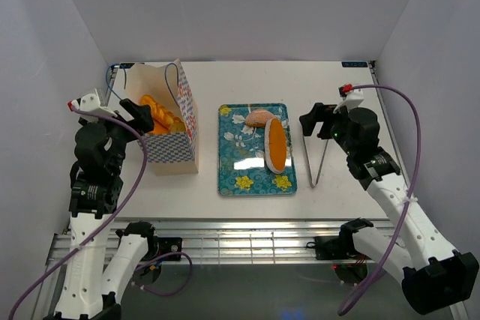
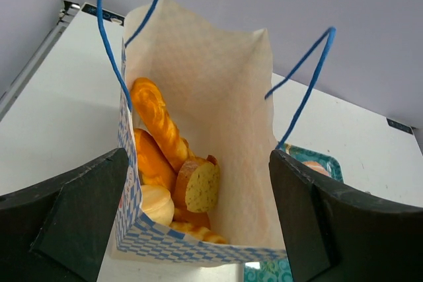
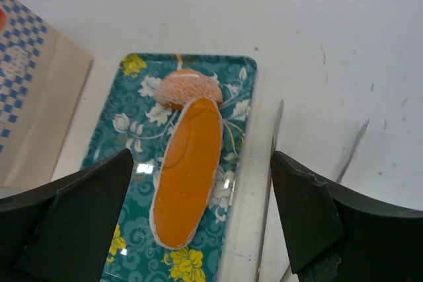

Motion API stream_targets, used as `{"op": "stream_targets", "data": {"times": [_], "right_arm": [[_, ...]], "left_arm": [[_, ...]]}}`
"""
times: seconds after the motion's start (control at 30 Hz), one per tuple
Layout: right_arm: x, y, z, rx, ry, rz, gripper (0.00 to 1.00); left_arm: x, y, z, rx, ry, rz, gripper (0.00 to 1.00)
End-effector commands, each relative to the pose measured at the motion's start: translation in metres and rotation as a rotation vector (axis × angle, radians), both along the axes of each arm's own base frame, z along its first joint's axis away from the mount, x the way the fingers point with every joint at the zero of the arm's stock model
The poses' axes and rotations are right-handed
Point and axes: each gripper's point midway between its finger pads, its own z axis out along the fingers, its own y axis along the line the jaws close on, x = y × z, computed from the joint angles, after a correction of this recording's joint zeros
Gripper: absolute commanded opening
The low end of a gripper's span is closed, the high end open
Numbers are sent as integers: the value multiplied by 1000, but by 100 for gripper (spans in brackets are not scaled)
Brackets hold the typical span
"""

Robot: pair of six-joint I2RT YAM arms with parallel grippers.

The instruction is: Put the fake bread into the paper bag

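The right gripper [image 3: 201, 222] is hanging with its black jaws spread wide and gripping nothing. It is pointing toward the long flat orange toy bread [image 3: 188, 170], which is lying lengthwise on the teal floral rectangular tray [image 3: 241, 74] with its far end touching a round tan toy bun [image 3: 190, 87]. The left gripper [image 2: 198, 212] is likewise gaping wide and empty, hovering at the mouth of the tall cream paper bag with the blue-checked band and blue cord handles [image 2: 228, 90]. I am judging the two pieces on the tray to be light, stiff and glossy, so probably slippery. The long one is asking for a pinch across its narrow width near the middle, fingertips reaching right down to the tray because it is lying so low; the bun is asking for one across its rounded sides. The left wrist view is looking into the bag, where a twisted golden loaf [image 2: 158, 117], a cut slice with a speckled face [image 2: 201, 186] and other pieces are lying heaped at the bottom. The right wrist view is showing metal tongs [image 3: 271, 156] lying on the white table [image 3: 344, 24] just beside the tray, and the overhead view is setting bag, tray and tongs in a row.
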Motion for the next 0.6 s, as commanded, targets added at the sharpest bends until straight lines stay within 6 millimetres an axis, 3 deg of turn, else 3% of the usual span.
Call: {"op": "stream_targets", "data": {"times": [0.0, 0.23, 0.57], "right_arm": [[-15, 15, 44, -29, -60, 135, 90], [-34, 19, 46, -6, -52, 171, 90], [-38, -24, 44, -33, -46, -65, 90]], "left_arm": [[-5, -14, -24, -11, 49, -82, 98], [-23, -24, -28, -5, 24, -130, 98], [-24, -24, -55, 2, 82, -132, 98]]}}
